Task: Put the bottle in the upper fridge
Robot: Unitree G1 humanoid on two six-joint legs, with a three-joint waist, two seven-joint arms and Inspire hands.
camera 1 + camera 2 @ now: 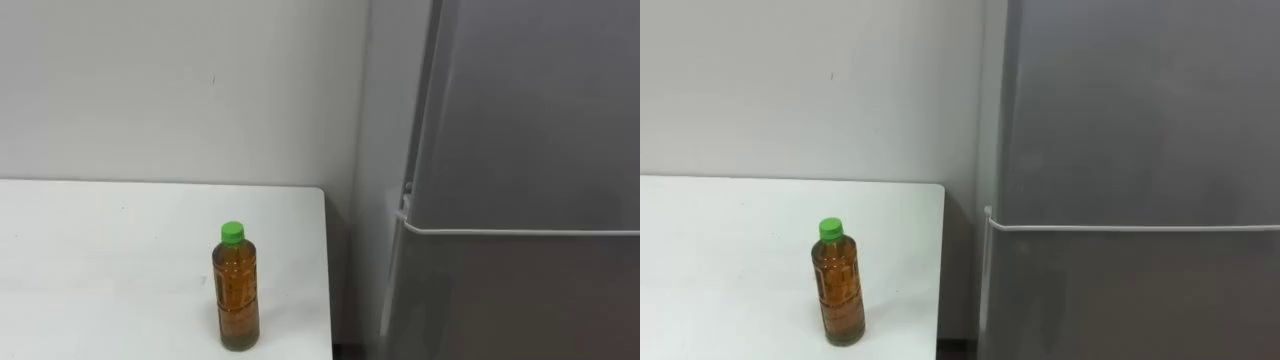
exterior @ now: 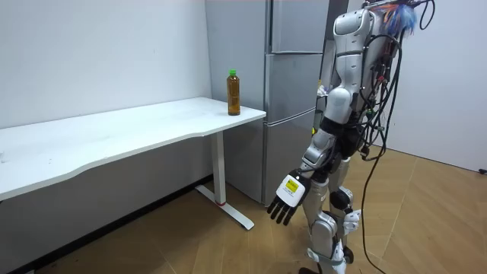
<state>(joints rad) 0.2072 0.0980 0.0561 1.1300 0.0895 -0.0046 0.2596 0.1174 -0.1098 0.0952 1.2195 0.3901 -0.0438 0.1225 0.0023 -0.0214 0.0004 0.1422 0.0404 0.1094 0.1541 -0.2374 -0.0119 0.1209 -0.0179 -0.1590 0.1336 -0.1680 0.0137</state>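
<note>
A clear bottle [image 1: 238, 292] of amber liquid with a green cap stands upright on the white table [image 1: 100, 260], near its right end. It is seen again in the right eye view [image 1: 839, 288] and the room view [image 2: 233, 93]. Right beside the table rises the grey fridge; its upper door [image 1: 540, 110] and lower door [image 1: 520, 300] are closed. In the room view I stand on the wooden floor in front of the fridge [image 2: 293, 76], about a step from it. My left hand [image 2: 287, 199] hangs low at my side, fingers straight and holding nothing.
A plain white wall [image 1: 180, 90] backs the table. A narrow gap [image 1: 342, 260] separates the table's end from the fridge's side. The long table [image 2: 114, 137] stretches toward the room view's left on white legs. Open wooden floor [image 2: 426, 221] lies behind me.
</note>
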